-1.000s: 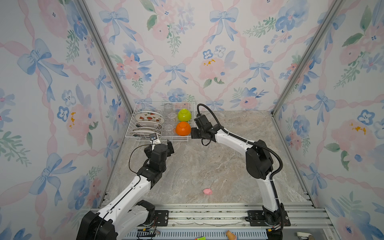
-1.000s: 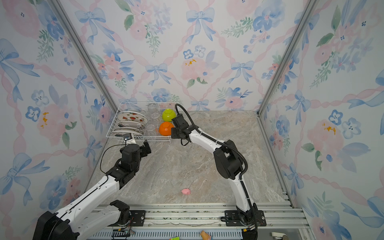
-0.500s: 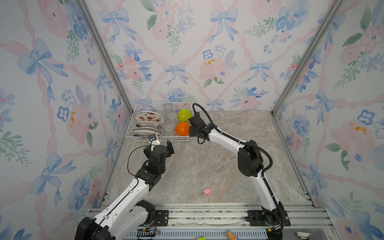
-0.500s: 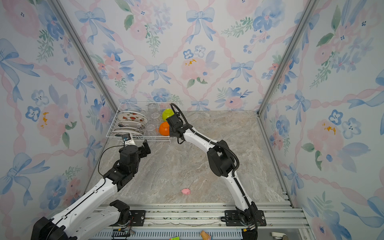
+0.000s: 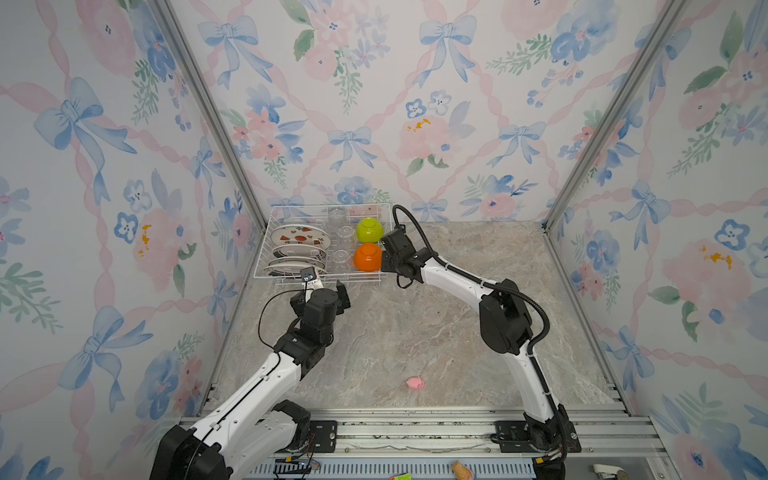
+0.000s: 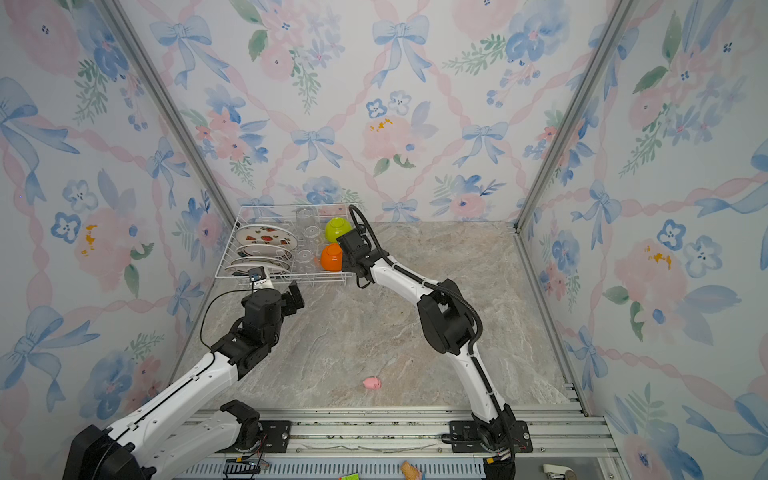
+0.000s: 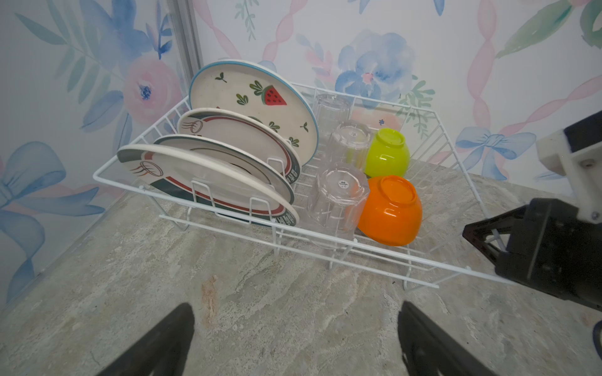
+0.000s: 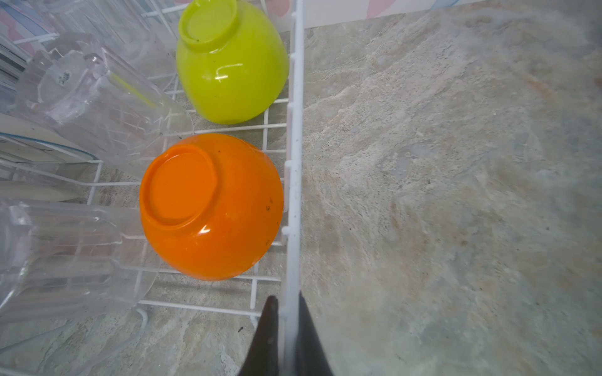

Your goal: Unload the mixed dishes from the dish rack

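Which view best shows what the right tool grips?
Right wrist view: the right tool is shut on the rim of the dish rack, beside the orange bowl, not on it. Both top views show its body against the rack, fingertips hidden; the left wrist view shows its side only.

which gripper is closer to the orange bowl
Right. The right gripper is shut on the side rim of the dish rack, just beside the orange bowl. The left gripper hangs open in front of the rack, farther from the bowl.
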Controlling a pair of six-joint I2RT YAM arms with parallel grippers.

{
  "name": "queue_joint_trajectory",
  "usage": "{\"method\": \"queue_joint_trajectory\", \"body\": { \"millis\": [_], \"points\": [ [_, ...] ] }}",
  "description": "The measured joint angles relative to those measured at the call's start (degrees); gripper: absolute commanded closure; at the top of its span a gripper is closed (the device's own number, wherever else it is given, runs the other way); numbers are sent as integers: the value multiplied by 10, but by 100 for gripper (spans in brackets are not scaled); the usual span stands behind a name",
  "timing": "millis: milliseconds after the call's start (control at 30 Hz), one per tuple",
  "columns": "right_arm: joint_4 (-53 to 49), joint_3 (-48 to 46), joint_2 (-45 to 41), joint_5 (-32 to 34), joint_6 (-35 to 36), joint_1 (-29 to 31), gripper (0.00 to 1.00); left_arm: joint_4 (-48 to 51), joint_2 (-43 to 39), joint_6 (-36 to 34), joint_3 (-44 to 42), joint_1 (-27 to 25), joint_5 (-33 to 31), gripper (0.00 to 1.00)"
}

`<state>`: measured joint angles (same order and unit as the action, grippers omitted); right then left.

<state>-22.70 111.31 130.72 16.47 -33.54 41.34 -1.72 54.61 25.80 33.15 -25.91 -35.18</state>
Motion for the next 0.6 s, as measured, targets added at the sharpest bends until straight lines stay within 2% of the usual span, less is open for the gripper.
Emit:
{"method": "queue_joint_trajectory", "body": {
  "millis": [233, 600],
  "points": [
    [24, -180, -122, -19, 0, -28, 100, 2, 7, 0, 27, 0, -5, 2],
    [7, -366, -273, -5, -2, -46, 100, 2, 8, 0, 64, -7, -5, 2]
  ]
}}
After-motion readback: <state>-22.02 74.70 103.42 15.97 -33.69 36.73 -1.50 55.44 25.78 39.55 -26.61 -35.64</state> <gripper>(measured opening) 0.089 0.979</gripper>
